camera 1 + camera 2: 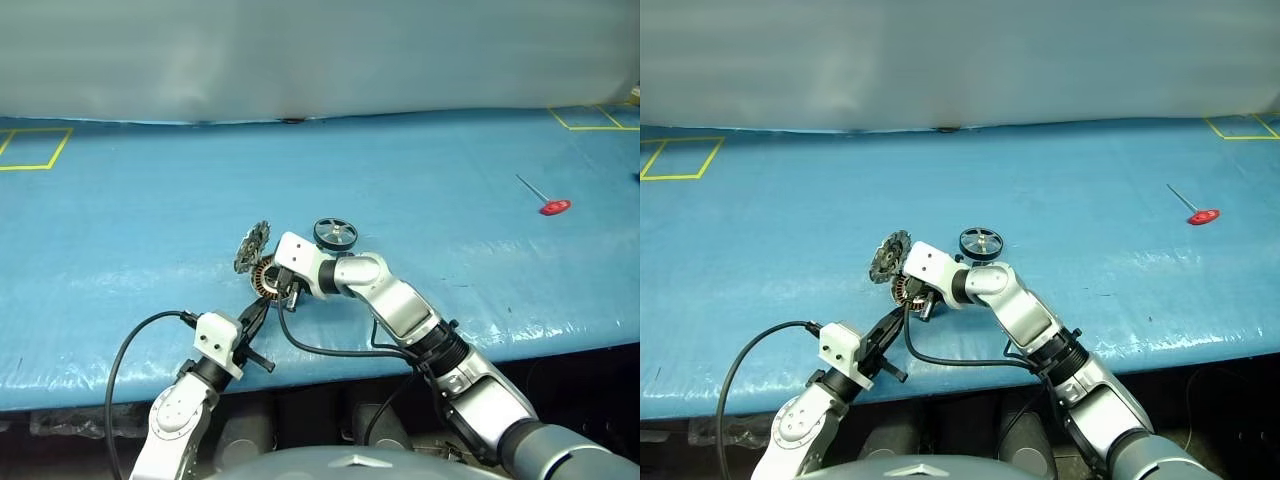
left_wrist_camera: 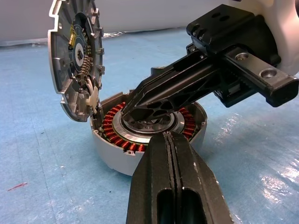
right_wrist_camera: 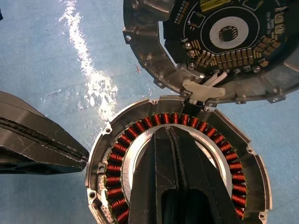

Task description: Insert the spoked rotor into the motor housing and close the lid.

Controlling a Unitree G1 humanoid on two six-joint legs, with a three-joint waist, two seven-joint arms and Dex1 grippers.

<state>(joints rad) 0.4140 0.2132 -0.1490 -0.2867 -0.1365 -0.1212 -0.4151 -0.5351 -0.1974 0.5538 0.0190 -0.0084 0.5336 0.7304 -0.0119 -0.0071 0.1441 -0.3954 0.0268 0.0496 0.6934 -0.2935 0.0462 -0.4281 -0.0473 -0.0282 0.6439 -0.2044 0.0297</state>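
We see the grey copper-wound motor housing (image 3: pixel 177 172) with both closed, empty end effectors, right (image 2: pixel 135 109) over its centre, left (image 3: pixel 79 158) at its rim; the ribbed silvery lid (image 2: pixel 74 58) stands open at the edge, and the dark spoked rotor (image 1: pixel 335 234) sits just beyond on open blue worktop (image 1: pixel 450 180).

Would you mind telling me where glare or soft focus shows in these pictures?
Right wrist view: a bright streak of glare runs across the blue table cover, while the motor housing windings are crisp. Left wrist view: the left tool is near and soft, and small glints lie on the cover at the lower right. Head views: the pale backdrop looks hazy.
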